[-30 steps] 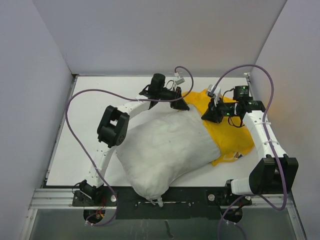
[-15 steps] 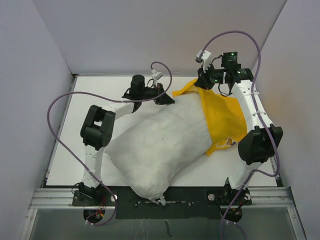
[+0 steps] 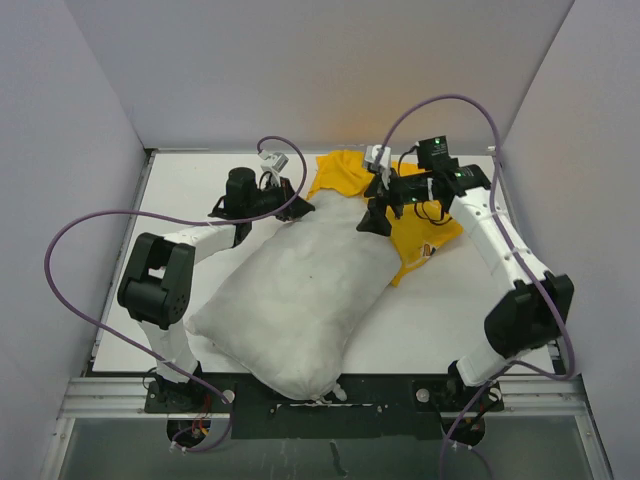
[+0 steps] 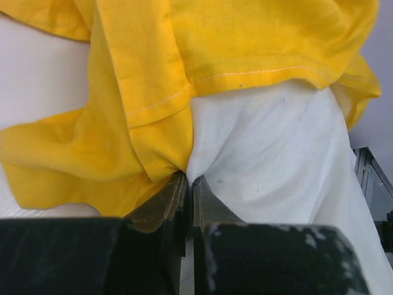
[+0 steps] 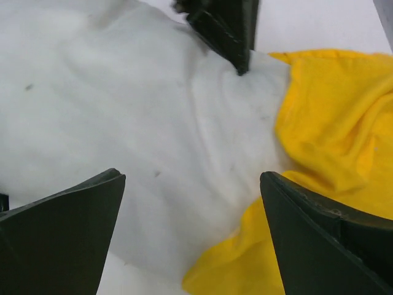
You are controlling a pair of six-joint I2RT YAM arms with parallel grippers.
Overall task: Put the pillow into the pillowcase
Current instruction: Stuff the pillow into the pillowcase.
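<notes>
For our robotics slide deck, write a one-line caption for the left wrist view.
The left gripper pinches the yellow pillowcase at its hem, the white pillow tucked beneath it.

From above and behind, one view covers the whole white table, while the wrist views sit close behind the left tool and right tool, sharing the plump white fabric pillow meeting the yellow cloth pillowcase just ahead.

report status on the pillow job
Left end effector shut on pillowcase hem. Right end effector open, above pillow. Pillow mostly outside, far end at the mouth. Nothing blocking.
</notes>
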